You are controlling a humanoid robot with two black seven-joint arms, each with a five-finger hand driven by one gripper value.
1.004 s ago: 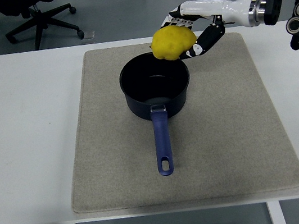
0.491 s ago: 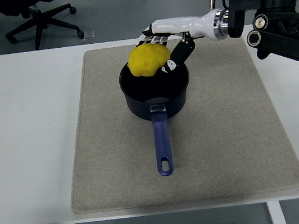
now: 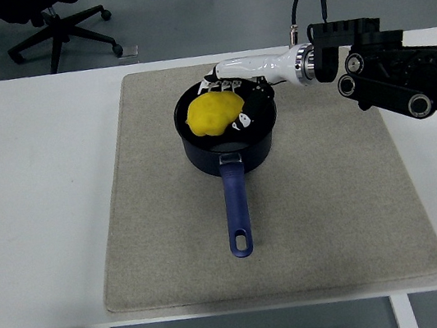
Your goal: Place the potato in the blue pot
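we see the lumpy, bright yellow potato (image 3: 213, 113) inside the blue pot (image 3: 230, 149), handle at six o'clock, right hand (image 3: 239, 94) pinching it; no writing readable.

Pot (image 3: 229, 133) at upper centre of the mat (image 3: 332, 196), handle toward the bottom edge, potato (image 3: 214, 112) inside it, right hand (image 3: 243, 98) at its right rim

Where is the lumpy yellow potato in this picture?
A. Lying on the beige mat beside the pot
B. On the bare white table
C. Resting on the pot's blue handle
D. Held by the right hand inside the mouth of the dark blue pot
D: the lumpy yellow potato sits within the rim of the dark blue pot, with the right hand curled around it.
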